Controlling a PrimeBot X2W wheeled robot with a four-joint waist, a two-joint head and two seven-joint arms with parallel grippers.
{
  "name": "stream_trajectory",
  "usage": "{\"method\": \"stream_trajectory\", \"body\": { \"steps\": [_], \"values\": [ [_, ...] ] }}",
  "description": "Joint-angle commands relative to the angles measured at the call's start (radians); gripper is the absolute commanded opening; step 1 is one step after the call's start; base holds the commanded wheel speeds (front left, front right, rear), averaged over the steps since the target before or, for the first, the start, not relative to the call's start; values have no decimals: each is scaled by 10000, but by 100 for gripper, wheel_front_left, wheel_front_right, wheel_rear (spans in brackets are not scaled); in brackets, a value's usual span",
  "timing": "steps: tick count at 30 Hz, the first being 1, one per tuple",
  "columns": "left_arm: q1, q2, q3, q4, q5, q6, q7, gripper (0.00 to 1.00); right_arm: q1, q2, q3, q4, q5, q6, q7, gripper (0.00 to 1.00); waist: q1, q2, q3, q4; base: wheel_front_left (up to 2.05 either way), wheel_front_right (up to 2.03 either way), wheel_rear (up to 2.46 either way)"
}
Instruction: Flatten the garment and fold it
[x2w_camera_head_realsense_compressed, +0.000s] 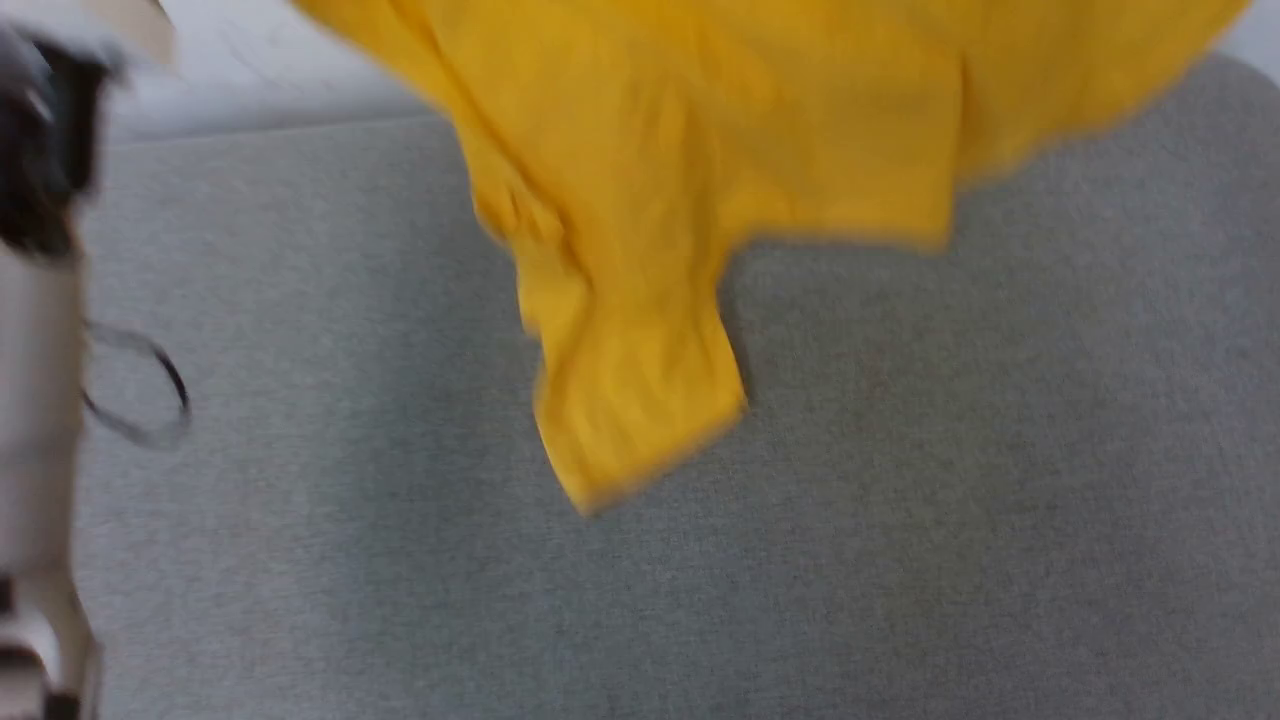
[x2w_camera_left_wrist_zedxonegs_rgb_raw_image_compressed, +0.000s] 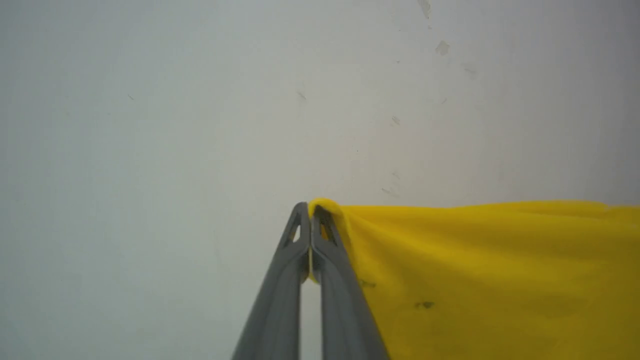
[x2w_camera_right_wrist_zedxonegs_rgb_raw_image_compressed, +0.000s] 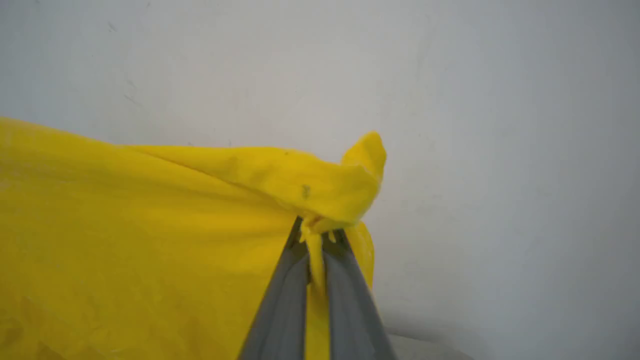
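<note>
The garment (x2w_camera_head_realsense_compressed: 700, 180) is a bright yellow T-shirt that hangs in the air over the grey surface, one sleeve (x2w_camera_head_realsense_compressed: 630, 410) drooping lowest. My left gripper (x2w_camera_left_wrist_zedxonegs_rgb_raw_image_compressed: 311, 212) is shut on a corner of the garment (x2w_camera_left_wrist_zedxonegs_rgb_raw_image_compressed: 475, 270), which stretches away to the right of its fingers. My right gripper (x2w_camera_right_wrist_zedxonegs_rgb_raw_image_compressed: 317, 231) is shut on a bunched corner of the garment (x2w_camera_right_wrist_zedxonegs_rgb_raw_image_compressed: 150, 225), with cloth pinched between its fingers and spreading to the left. Both wrist views face a pale wall.
A grey fabric-covered surface (x2w_camera_head_realsense_compressed: 900, 500) lies below the hanging shirt. My pale left forearm (x2w_camera_head_realsense_compressed: 40, 400) with a looped cable runs along the left edge of the head view. A pale wall (x2w_camera_left_wrist_zedxonegs_rgb_raw_image_compressed: 200, 100) stands behind.
</note>
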Motion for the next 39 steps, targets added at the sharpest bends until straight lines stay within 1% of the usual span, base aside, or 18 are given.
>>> {"method": "stream_trajectory", "body": {
  "steps": [1,3,6,10,14,19,25,30,35,37,39],
  "values": [
    [-415,220,119,236,128,-26,-141,0,-265,-55,-117,167,-159,-32,-248,0,-2,0,828,-597,0,0,0],
    [-1535,306,99,829,326,-111,-456,0,-970,-6,-173,406,-458,-32,-958,0,-2,0,1174,-738,0,0,0],
    [-2967,288,16,1606,538,-248,-973,0,-1830,49,-224,775,-766,-32,-1969,0,-2,0,1547,-824,0,0,0],
    [-4215,178,-150,2461,643,-483,-1367,0,-2560,134,42,1219,-815,-32,-2681,0,-2,0,1951,-814,0,0,0],
    [-4873,13,-330,3183,658,-672,-1526,0,-2916,202,619,1658,-638,-32,-3010,0,-2,0,2390,-696,0,0,0],
    [-4795,-260,-391,4049,506,-788,-1976,0,-2986,502,1436,2212,-171,-32,-3364,0,-2,0,2940,-547,0,0,0],
    [-3935,-575,-314,4944,163,-923,-2672,0,-2429,714,2580,2626,606,-32,-3694,0,-2,0,3077,-396,0,0,0],
    [-2374,-895,-86,5161,-322,-1049,-3159,0,-1288,483,3528,2406,1338,-32,-4128,0,-2,0,2463,-169,0,0,0],
    [238,-994,305,4337,-819,-948,-3380,0,452,-9,4368,1574,1759,-32,-4675,0,-2,0,1402,-55,0,0,0],
    [1560,-1048,469,3706,-1031,-794,-3391,0,1280,-204,4613,1165,1853,-32,-4802,0,-2,0,950,-17,0,0,0],
    [2964,-1098,614,2941,-1214,-538,-3287,0,2149,-407,4834,718,1926,-32,-4867,0,-2,0,523,31,0,0,0]
  ]
}}
